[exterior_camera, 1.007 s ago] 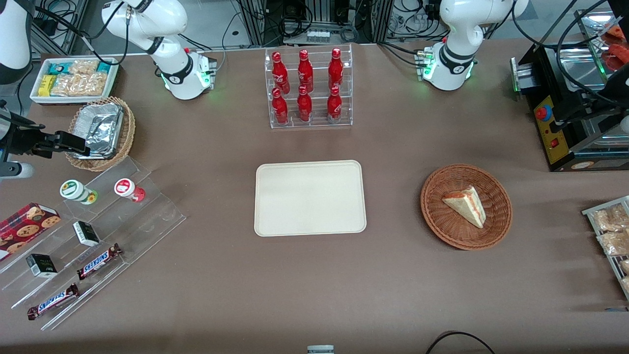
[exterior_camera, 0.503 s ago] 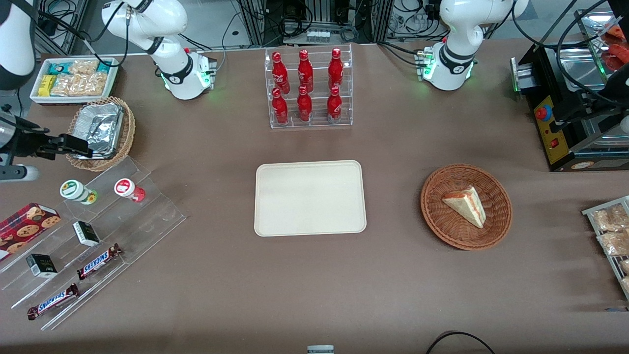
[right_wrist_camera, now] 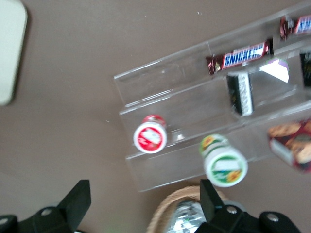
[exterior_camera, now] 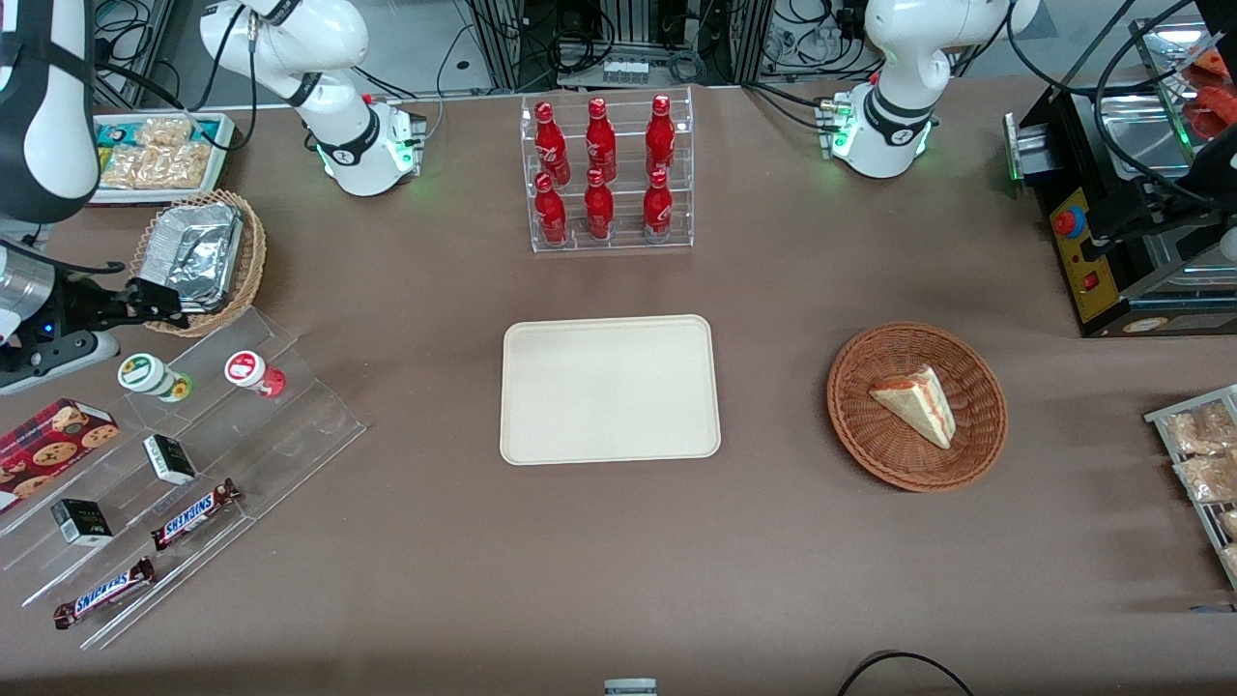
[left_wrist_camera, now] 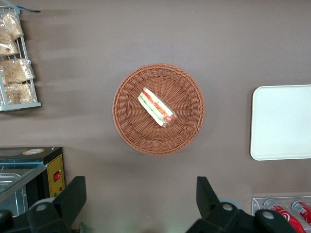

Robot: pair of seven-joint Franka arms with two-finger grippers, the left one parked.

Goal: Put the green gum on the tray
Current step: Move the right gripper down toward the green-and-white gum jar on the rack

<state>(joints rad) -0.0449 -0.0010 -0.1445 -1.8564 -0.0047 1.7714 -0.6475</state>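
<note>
The green gum (exterior_camera: 147,375) is a small white canister with a green-marked lid, standing on the top step of a clear acrylic stand (exterior_camera: 290,425) toward the working arm's end of the table. It also shows in the right wrist view (right_wrist_camera: 223,163). The red-lidded canister (exterior_camera: 253,371) stands beside it (right_wrist_camera: 150,136). The beige tray (exterior_camera: 609,389) lies flat at the table's middle; only its corner (right_wrist_camera: 9,48) shows in the wrist view. My right gripper (exterior_camera: 159,298) (right_wrist_camera: 144,204) is open and empty, above the wicker basket's rim, slightly farther from the front camera than the green gum.
A wicker basket with a foil container (exterior_camera: 198,256) sits under the gripper. The stand's lower steps hold Snickers bars (exterior_camera: 193,514) and small dark boxes (exterior_camera: 169,458). A cookie box (exterior_camera: 48,440), a white snack bin (exterior_camera: 159,155) and a bottle rack (exterior_camera: 604,174) stand around.
The right arm has swung in over the white bin, and its gripper has moved a little nearer the front camera, toward the green gum. The canisters and tray have not moved.
</note>
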